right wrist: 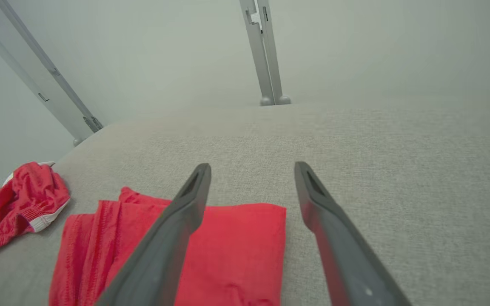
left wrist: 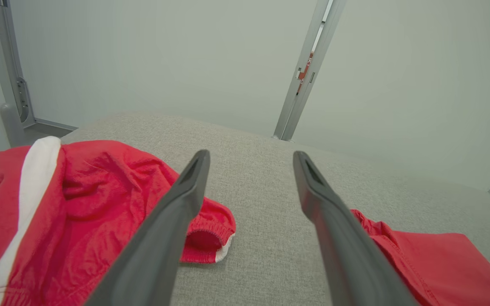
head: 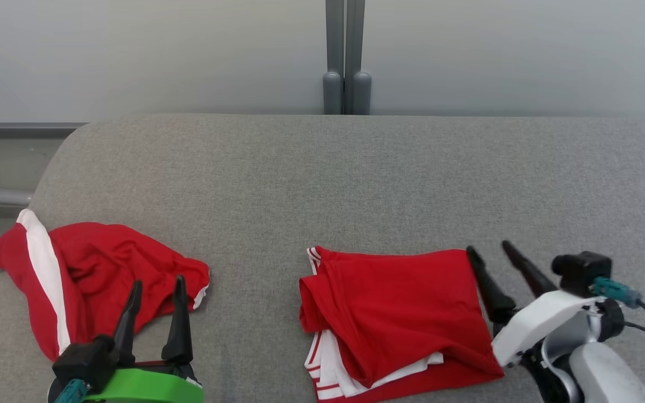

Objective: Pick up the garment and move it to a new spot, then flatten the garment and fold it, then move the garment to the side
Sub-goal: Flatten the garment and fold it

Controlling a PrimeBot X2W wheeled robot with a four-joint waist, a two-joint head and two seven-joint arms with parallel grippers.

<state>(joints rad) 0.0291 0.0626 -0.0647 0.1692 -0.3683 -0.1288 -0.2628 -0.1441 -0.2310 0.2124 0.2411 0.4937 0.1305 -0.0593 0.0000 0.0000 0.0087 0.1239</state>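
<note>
The folded garment (head: 395, 313), red with white trim, is cut off at its near edge, lower layers mostly covered. Just right of it the right gripper (head: 489, 247) stands spread, empty. Well left of it the left gripper (head: 158, 281), likewise spread and empty, partly hides a crumpled red garment (head: 93, 263). Beyond it: grey fabric table (head: 322, 179), grey post (head: 346, 56), pale wall (head: 132, 56).

Soft, even, diffuse light fills all three views, bright without glare. The grey woven fabric surface (head: 300, 179) takes only faint shadows, darkest close beneath the right gripper (head: 491, 250). The wrist views tilt the grey metal posts (right wrist: 45, 80) toward their edges, and the near dark fingers (right wrist: 160, 255) look slightly blurred.
</note>
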